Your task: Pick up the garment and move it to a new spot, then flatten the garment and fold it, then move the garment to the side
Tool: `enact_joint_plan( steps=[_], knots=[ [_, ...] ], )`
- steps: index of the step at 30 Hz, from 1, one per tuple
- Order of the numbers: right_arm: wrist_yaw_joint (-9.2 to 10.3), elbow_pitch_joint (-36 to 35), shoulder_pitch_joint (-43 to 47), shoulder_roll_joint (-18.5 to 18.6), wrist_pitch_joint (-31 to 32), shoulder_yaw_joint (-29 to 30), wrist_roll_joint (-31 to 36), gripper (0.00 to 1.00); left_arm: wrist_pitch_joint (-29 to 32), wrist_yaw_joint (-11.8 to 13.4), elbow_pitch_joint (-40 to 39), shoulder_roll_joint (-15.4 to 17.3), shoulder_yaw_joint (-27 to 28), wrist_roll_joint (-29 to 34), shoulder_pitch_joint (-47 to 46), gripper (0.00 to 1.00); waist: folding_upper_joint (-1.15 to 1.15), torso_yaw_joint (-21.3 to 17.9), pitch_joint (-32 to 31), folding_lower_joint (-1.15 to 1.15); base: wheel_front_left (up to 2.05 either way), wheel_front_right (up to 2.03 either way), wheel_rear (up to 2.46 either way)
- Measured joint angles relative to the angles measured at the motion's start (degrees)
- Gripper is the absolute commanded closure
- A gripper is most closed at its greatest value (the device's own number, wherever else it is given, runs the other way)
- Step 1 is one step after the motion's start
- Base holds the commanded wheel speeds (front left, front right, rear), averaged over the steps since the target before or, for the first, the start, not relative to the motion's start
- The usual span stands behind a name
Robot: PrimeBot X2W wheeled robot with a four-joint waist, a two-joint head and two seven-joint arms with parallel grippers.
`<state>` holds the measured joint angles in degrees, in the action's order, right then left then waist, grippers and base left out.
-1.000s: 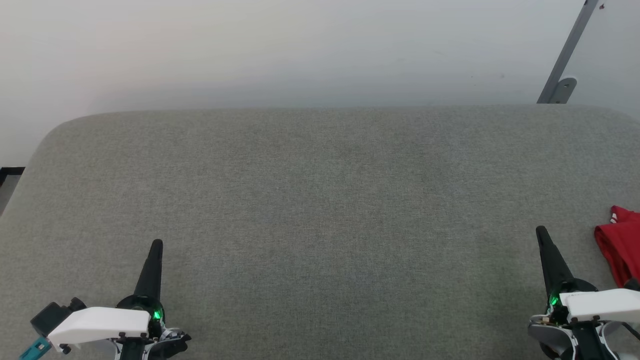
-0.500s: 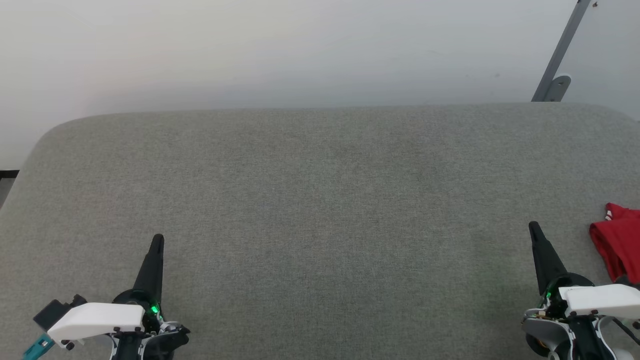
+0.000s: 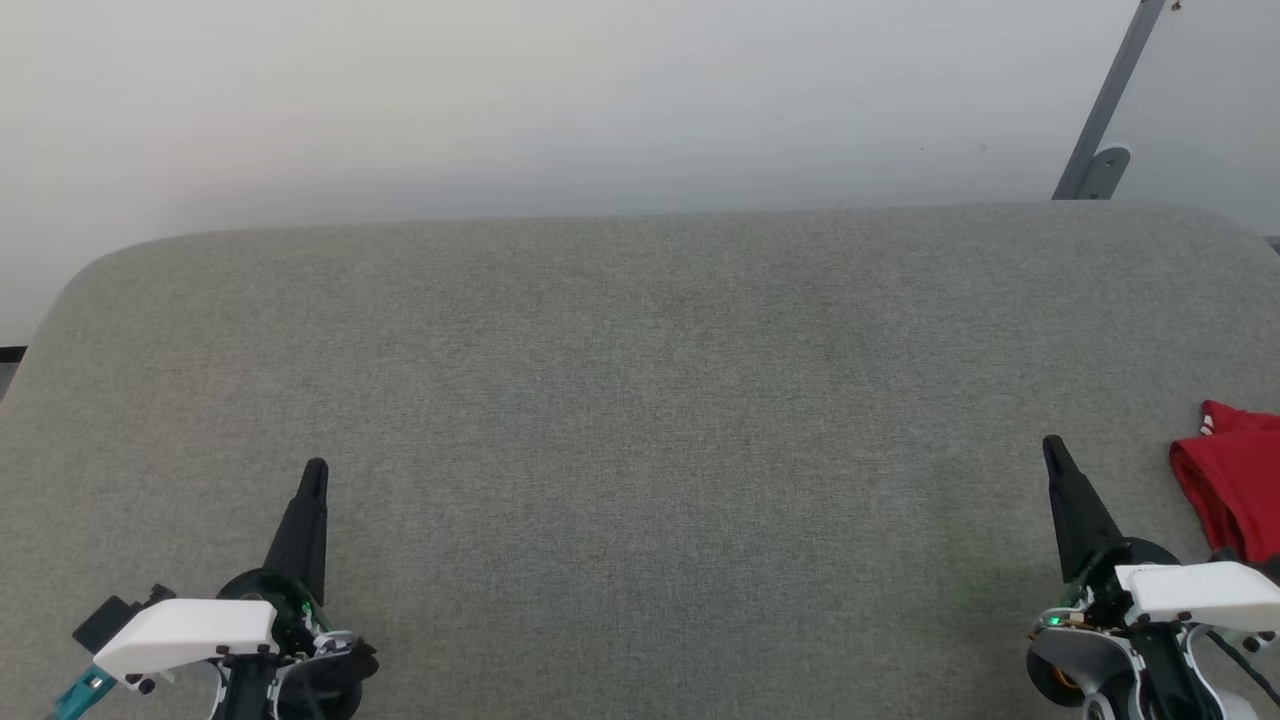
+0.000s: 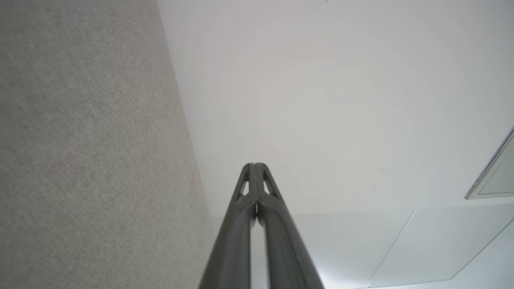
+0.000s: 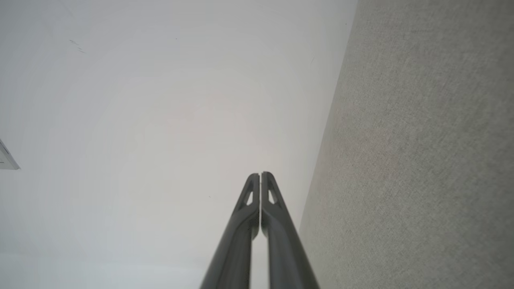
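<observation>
View pans right; red soft-cloth garment (image 3: 1235, 490) lies folded at right edge of grey fabric surface (image 3: 640, 400); left gripper (image 3: 316, 468), right gripper (image 3: 1050, 443) pinched closed, empty, parked clear.

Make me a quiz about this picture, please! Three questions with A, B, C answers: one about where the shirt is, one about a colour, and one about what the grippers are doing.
1. Where does the garment lie on the grey padded surface?
A. On the right side, beside the right gripper
B. In the middle
C. In the far left corner

2. What colour is most of the garment?
A. Blue
B. Red
C. Green

3. How do the left gripper and the right gripper stand?
A. Both wide open
B. Both shut on the garment
C. Both shut, holding nothing

Answers:
1 A: the head view shows it at the picture's right border, just right of the right gripper.
2 B: the cloth is red with a little white trim.
3 C: each wrist view shows its gripper closed tip to tip with nothing between.
</observation>
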<state>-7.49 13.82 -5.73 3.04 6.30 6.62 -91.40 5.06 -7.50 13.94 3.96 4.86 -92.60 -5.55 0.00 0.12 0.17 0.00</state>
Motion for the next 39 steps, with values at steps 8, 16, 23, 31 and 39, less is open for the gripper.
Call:
enact_joint_plan(
  steps=[8, 16, 23, 31, 39],
  knots=[
    [0.00, 0.3, -0.4, -0.2, 0.3, -0.1, -0.9, 1.00, 0.4, 0.0, 0.1, -0.1, 0.2, -0.8, -0.2, 1.00, 0.00, -0.1, 0.0, 0.00, 0.00, 0.00, 0.00],
    [0.00, 0.3, -0.4, -0.2, 0.3, -0.1, -0.9, 1.00, 0.5, 0.0, 0.1, -0.2, 0.3, -0.8, -0.2, 1.00, 0.00, -0.1, 0.0, 0.00, 0.00, 0.00, 0.00],
    [0.00, 0.3, -0.4, -0.2, 0.2, -0.1, -0.9, 1.00, 0.5, 0.0, 0.2, -0.3, 0.5, -0.8, -0.2, 1.00, 0.00, -0.1, 0.0, 0.00, 0.00, 0.00, 0.00],
    [0.00, 0.3, -0.4, -0.2, 0.2, -0.1, -0.9, 1.00, 0.6, 0.0, 0.2, -0.3, 0.6, -0.7, -0.2, 1.00, 0.00, -0.1, 0.0, 0.00, 0.00, 0.00, 0.00],
    [0.00, 0.3, -0.4, -0.2, 0.2, -0.1, -0.9, 1.00, 0.7, 0.0, 0.2, -0.4, 0.7, -0.7, -0.3, 1.00, 0.00, -0.1, 0.0, 0.00, 0.00, 0.00, 0.00]
  ],
)
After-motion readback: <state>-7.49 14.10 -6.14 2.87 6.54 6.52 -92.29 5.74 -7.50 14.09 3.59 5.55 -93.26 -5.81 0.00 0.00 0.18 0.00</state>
